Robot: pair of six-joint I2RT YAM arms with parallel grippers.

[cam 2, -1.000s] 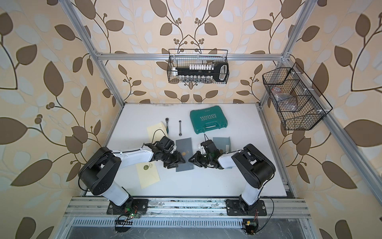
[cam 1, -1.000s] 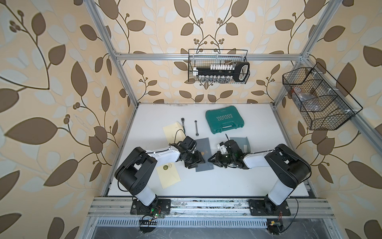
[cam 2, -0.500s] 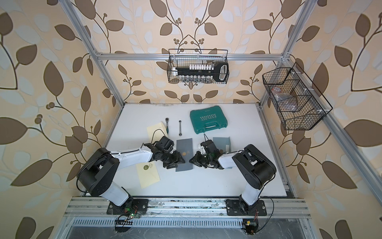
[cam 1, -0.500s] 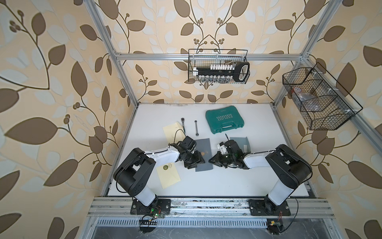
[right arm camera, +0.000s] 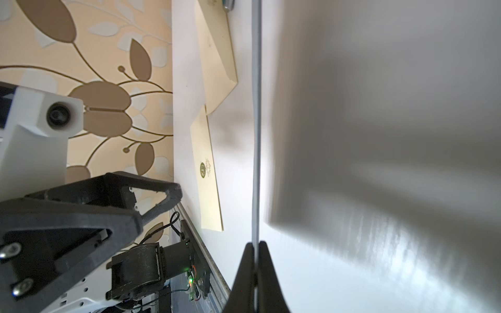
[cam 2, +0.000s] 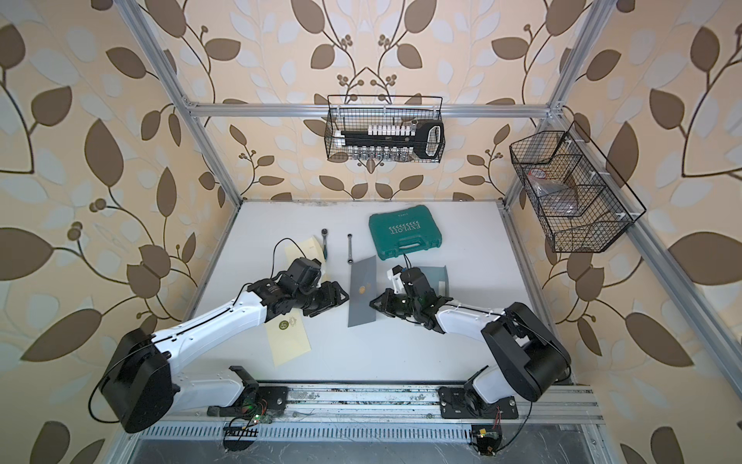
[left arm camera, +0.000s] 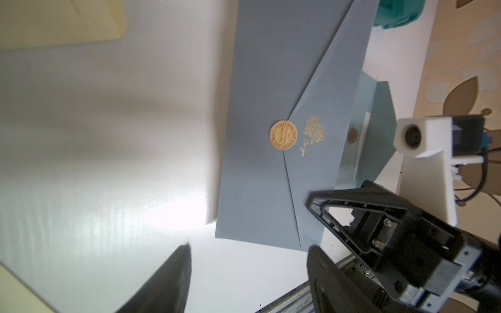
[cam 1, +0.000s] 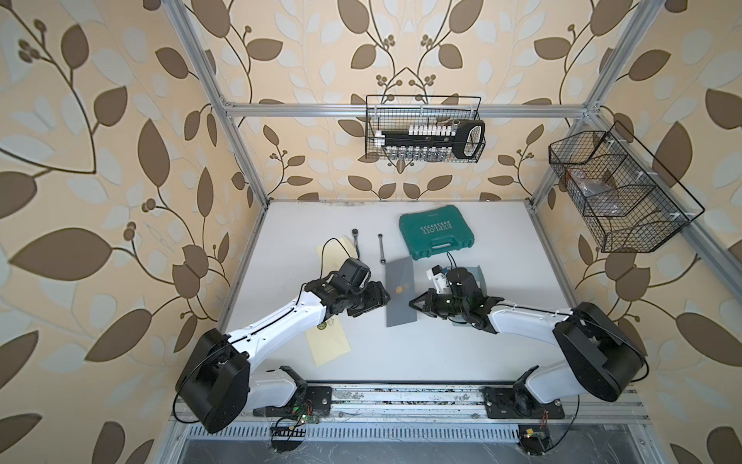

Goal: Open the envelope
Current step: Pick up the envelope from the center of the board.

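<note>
The right gripper [right arm camera: 255, 246], fingers clamped, holds the gold-sealed grey-blue paper envelope [cam 1: 398, 295] by its edge, slightly raised over the white table's [cam 1: 401, 353] centre; the left gripper [left arm camera: 249, 247], fingers spread, sits just beside it.

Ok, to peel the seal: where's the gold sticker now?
In both top views the gold sticker sits at the tip of the flap, halfway along the grey envelope, near the right end effector clamping its edge.

The envelope [cam 1: 397, 273] is slate blue with a gold seal [left arm camera: 283, 135]; the case [cam 1: 435, 237] teal; the wallpaper [cam 1: 100, 120] beige with brown leaves
</note>
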